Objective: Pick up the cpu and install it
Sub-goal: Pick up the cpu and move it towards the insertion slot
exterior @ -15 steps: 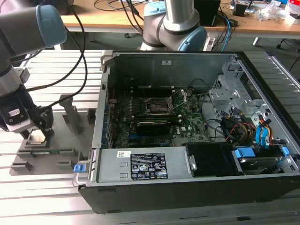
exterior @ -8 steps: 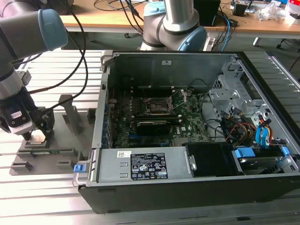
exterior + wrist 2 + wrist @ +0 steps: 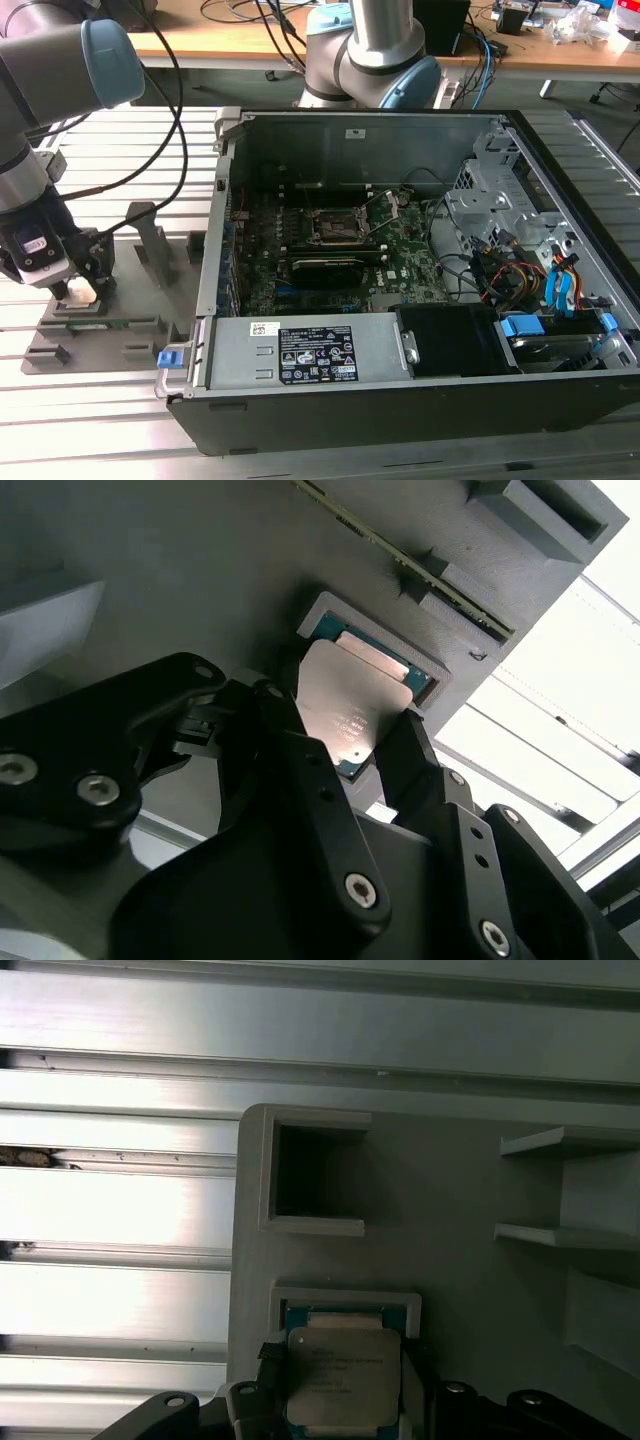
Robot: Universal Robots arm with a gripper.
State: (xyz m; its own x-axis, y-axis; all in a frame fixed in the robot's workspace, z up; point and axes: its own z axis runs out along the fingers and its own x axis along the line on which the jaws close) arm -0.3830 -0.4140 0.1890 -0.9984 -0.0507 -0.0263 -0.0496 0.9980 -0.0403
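The cpu [image 3: 350, 705], a flat square chip with a pale silver top and green edge, sits between my gripper's [image 3: 350, 735] two black fingers [image 3: 292, 725], which press its opposite sides. It is tilted just above a square recess [image 3: 420, 670] of the grey fixture tray [image 3: 460, 1190]. In the first wrist view the cpu [image 3: 343, 1375] overlaps the recess [image 3: 345, 1305], with the gripper [image 3: 343, 1395] around it. In the exterior view the gripper [image 3: 80, 290] is low over the tray [image 3: 100, 330] on that view's left. The motherboard socket [image 3: 335, 225] lies open inside the computer case.
The open black computer case [image 3: 400, 400] stands on the exterior view's right of the tray, holding cables, a drive cage [image 3: 500, 180] and a power supply [image 3: 310, 355]. The tray has upright grey ribs [image 3: 150, 235] and another empty pocket [image 3: 315, 1175]. A second arm's base [image 3: 370, 50] stands behind the case.
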